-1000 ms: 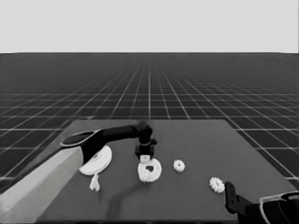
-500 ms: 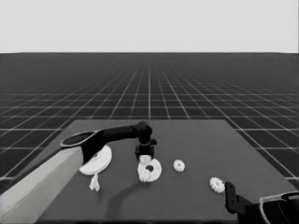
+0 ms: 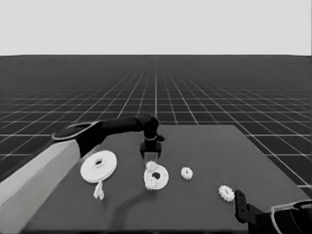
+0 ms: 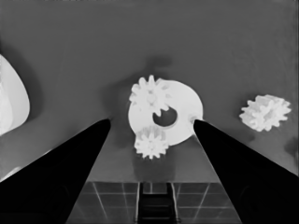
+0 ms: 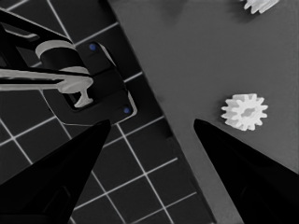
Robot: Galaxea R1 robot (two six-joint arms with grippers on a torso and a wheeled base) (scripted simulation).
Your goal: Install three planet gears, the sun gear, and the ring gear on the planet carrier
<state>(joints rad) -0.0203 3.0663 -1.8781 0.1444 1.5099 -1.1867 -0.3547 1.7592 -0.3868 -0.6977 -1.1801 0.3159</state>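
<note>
The smaller round part (image 3: 162,175) (image 4: 183,108) lies at the table's middle. Two planet gears rest on it: one gear (image 4: 150,95) beside its centre hole, the other gear (image 4: 151,142) overhanging its rim. My left gripper (image 3: 151,155) (image 4: 152,122) hovers open just above this part, holding nothing. The larger round part (image 3: 98,166) (image 4: 11,107) lies to the left, under the left arm. Two loose gears lie to the right: one near gear (image 3: 186,172) (image 4: 265,112) and one farther gear (image 3: 226,193) (image 5: 244,111). My right gripper (image 3: 241,207) (image 5: 152,122) waits open at the lower right corner.
A thin white piece (image 3: 99,191) lies in front of the larger round part. The left arm's pale grey part (image 3: 34,185) fills the lower left corner. Dark machinery (image 5: 84,88) with blue lights shows past the table's edge in the right wrist view.
</note>
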